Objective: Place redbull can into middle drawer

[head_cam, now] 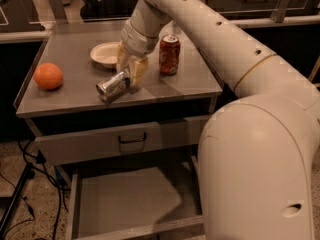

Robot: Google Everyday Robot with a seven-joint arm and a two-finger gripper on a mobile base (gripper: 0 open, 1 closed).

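Camera view: the redbull can (113, 86) is held tilted just above the tabletop near its front edge, shiny end pointing to about 8 o'clock. The end effector (131, 76) reaches down from 12 o'clock and looks clamped across the can's far end, with the fingers pinching it as far as I can tell. So the can sticks out of the grip toward 8 o'clock.

It's thin aluminium, so probably light, slick and easy to dent. I'd squeeze the round body gently, not the rims.

The middle drawer (125, 204) is pulled out at 6 o'clock, under the closed drawer front (90, 144). A red soda can (169, 55) stands at 2 o'clock of the grip.
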